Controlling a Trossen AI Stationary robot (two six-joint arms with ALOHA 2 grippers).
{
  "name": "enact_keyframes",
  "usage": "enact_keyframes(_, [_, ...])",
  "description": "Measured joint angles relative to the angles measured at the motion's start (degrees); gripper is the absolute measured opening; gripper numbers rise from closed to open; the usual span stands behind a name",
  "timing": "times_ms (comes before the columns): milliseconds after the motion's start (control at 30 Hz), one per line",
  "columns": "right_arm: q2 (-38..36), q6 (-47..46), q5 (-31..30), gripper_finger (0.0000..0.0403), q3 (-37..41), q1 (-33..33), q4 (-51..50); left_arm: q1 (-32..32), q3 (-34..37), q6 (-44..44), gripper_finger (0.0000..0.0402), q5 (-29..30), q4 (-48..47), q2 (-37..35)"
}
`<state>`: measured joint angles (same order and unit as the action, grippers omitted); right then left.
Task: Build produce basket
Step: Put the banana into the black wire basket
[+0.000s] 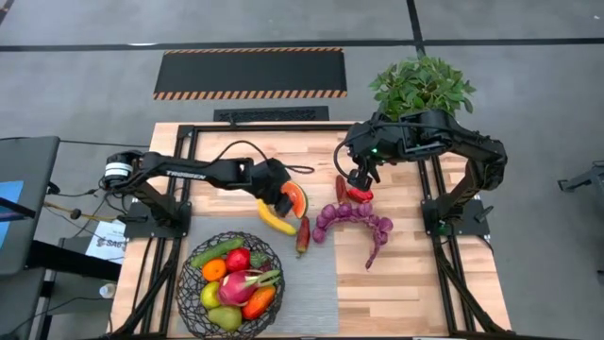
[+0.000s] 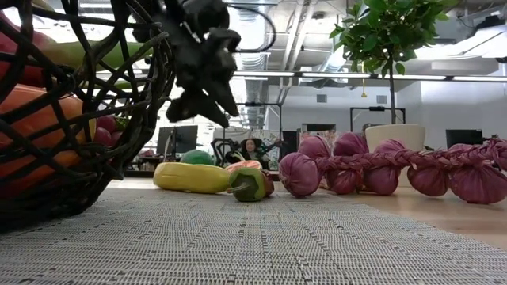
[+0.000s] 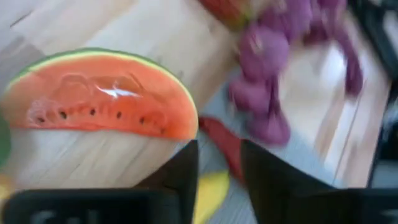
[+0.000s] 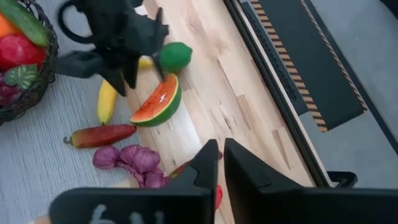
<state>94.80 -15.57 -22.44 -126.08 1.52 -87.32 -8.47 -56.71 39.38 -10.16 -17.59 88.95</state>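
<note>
The black wire basket [image 1: 189, 304] stands near the front left on a grey mat, with several fruits inside. Beside it on the table lie a yellow banana [image 1: 276, 221], a watermelon slice [image 1: 296, 200], a long red pepper [image 1: 303, 236], a green fruit [image 4: 175, 56] and a string of purple bulbs [image 1: 354, 218]. My left gripper [image 3: 219, 155] hovers open just above the banana and the watermelon slice [image 3: 99, 93], touching neither. My right gripper [image 4: 221, 149] hangs high over a small red piece [image 1: 358, 195], with only a thin slit between its fingers and nothing in them.
A leafy plant [image 1: 420, 85] in a white pot stands at the far right corner. A black frame rail [image 1: 189, 142] runs around the wooden tabletop. The grey mat [image 1: 311, 283] to the right of the basket has the long red pepper on it.
</note>
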Motion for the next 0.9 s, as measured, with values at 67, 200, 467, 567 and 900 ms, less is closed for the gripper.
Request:
enact_keyframes(67, [0.0,0.0,0.0,0.0061,0.0,0.0,-0.5,1.0,-2.4,-7.7,0.015,-0.1,-5.8,0.1])
enact_keyframes(200, [0.0,0.0,0.0,0.0082,0.0,0.0,-0.9,3.5,-4.0,-20.3,0.0226,-0.1,-10.8,0.2])
enact_keyframes(467, [0.0,1.0,0.0,0.0103,0.0,0.0,-1.0,4.6,-3.9,-41.2,0.0276,0.1,-14.8,1.4])
enact_keyframes(567, [0.0,1.0,0.0,0.0104,0.0,0.0,-1.5,4.6,-3.9,-45.4,0.0276,0.0,-12.2,3.5])
enact_keyframes(900, [0.0,1.0,0.1,0.0104,0.8,0.0,-2.7,4.6,-4.4,-54.6,0.0277,-3.7,-14.1,11.6])
